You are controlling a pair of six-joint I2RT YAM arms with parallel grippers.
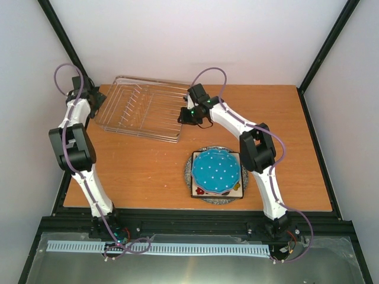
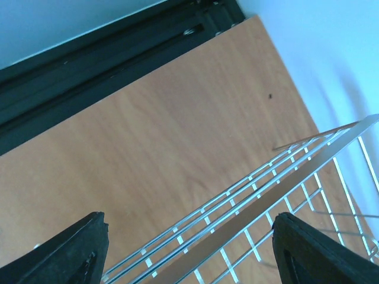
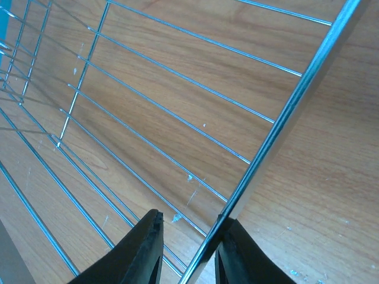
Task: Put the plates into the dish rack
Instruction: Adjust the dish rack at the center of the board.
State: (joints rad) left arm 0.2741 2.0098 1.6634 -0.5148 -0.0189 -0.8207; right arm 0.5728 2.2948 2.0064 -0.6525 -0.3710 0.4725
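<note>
while the right tool (image 3: 188, 251) pinches the silver wire dish rack's (image 1: 142, 109) rim, slide it gently; left tool (image 2: 189, 251) gapes wide around its edge

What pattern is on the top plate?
The round blue scalloped plate has small white dots, clearest in the top external view.

Square cream plate (image 1: 203, 190): mostly covered by blue dotted plate (image 1: 216, 171); only corners and flower motifs showing. Grey speckled plate (image 1: 188, 171): rim slivers only. Plate count in stack: not determinable. Dish rack (image 2: 278, 195): cropped at right and bottom edges in left wrist view (likewise cropped at top, left and bottom in right wrist view). Left gripper (image 1: 90, 102): fingertips obscured by arm from above.
</note>
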